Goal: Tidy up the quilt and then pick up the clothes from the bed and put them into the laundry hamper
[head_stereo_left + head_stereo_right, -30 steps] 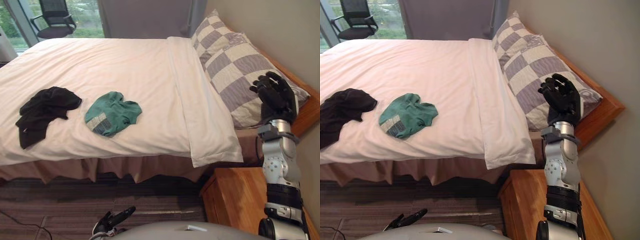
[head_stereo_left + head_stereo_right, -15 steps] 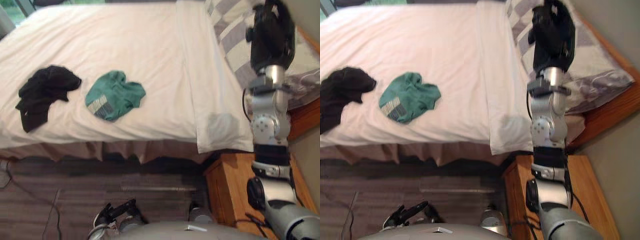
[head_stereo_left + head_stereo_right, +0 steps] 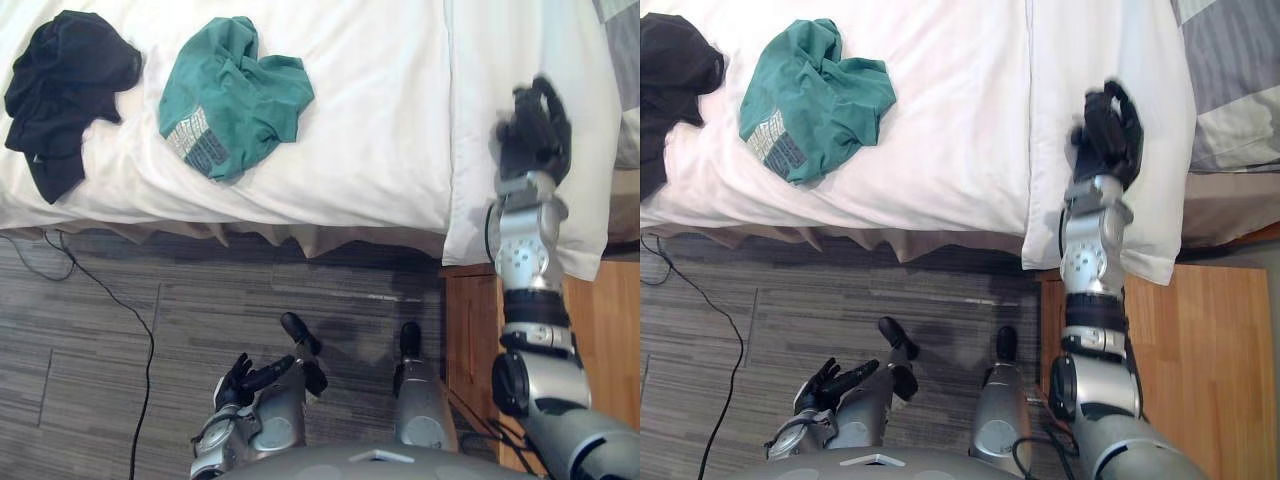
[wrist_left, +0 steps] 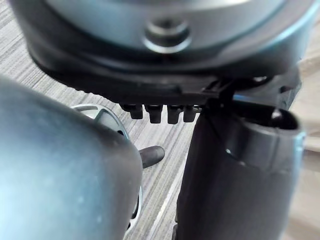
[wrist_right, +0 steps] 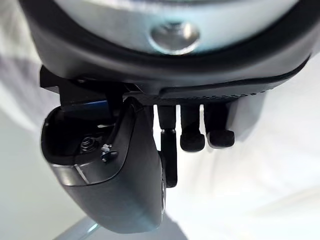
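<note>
The white quilt [image 3: 380,100] covers the bed, and its turned-back band [image 3: 520,60] hangs over the near edge on the right. My right hand [image 3: 535,130] hovers closed over that band, holding nothing. A crumpled green shirt [image 3: 232,95] lies on the quilt left of centre. A black garment [image 3: 65,75] lies further left beside it. Low by the floor, my left hand [image 3: 250,375] hangs open, far from the bed.
A grey-and-white checked pillow [image 3: 1230,70] lies at the bed's head on the right. A wooden nightstand [image 3: 600,330] stands against the bed under my right arm. A beige bed skirt [image 3: 250,240] runs along the near edge above grey striped carpet [image 3: 100,330].
The camera has tilted down, so the bed sits higher in view. My right hand has come off the pillow and now hangs over the quilt's turned-back band. The clothes lie as before.
</note>
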You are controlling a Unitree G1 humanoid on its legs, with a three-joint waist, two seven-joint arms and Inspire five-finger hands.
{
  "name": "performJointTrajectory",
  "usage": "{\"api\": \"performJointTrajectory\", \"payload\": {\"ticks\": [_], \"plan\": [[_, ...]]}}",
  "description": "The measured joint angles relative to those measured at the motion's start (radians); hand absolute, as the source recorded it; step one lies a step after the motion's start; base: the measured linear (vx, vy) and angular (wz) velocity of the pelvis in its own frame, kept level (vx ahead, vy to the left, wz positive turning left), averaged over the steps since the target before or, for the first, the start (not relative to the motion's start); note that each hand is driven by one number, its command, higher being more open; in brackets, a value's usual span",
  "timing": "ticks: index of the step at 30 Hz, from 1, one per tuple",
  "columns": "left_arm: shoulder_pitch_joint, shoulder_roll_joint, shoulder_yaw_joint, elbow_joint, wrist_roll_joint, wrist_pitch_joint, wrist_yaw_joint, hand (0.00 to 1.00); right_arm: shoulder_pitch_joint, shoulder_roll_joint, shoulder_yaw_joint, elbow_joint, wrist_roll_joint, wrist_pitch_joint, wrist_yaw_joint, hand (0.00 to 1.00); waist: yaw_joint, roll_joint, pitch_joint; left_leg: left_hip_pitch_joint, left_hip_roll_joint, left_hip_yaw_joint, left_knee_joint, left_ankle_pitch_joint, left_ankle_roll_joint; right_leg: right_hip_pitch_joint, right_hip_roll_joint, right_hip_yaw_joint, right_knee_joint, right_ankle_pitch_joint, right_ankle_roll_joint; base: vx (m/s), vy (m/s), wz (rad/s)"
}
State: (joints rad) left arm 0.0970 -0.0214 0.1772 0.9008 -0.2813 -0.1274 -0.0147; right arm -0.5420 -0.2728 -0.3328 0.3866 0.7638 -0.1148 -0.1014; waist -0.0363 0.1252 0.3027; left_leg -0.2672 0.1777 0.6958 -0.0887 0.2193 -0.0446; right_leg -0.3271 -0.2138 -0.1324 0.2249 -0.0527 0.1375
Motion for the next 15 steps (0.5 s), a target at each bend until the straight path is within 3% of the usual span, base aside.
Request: {"api": "performJointTrajectory", "payload": {"ticks": [3,7,12,15], "plan": [[-0.014,0.000,0.005,0.010,0.000,0.001,0.001,1.00,0.099,0.053,-0.060,-0.029,0.018,-0.053,0.054,0.00,-0.002,-0.003,0.002,0.032,0.004,0.005,0.000,-0.003,-0.004,0.029,0.001,-0.006,0.000,-0.002,0.001,0.08,-0.003,-0.05],[-0.041,-0.004,0.047,0.017,0.000,-0.001,0.002,1.00,0.234,0.157,-0.154,0.010,0.079,-0.096,0.085,0.00,-0.001,-0.039,0.000,0.080,0.006,0.008,-0.003,-0.038,-0.032,0.087,0.000,-0.028,-0.001,-0.032,0.001,0.04,-0.006,0.07],[-0.071,0.000,0.113,0.044,0.010,0.007,0.012,1.00,0.503,0.312,-0.264,0.271,0.085,-0.053,0.091,0.00,-0.006,-0.122,-0.036,0.181,-0.006,-0.006,-0.003,-0.059,-0.023,0.218,-0.012,-0.063,-0.030,-0.052,0.005,0.08,-0.001,0.11],[-0.073,-0.003,0.107,0.055,0.022,0.023,0.009,1.00,0.625,0.339,-0.285,0.481,0.072,0.022,0.075,0.00,-0.019,-0.139,-0.061,0.232,-0.026,-0.034,-0.003,-0.071,-0.021,0.299,-0.032,-0.110,-0.043,-0.060,0.012,0.14,0.020,0.26]]}}
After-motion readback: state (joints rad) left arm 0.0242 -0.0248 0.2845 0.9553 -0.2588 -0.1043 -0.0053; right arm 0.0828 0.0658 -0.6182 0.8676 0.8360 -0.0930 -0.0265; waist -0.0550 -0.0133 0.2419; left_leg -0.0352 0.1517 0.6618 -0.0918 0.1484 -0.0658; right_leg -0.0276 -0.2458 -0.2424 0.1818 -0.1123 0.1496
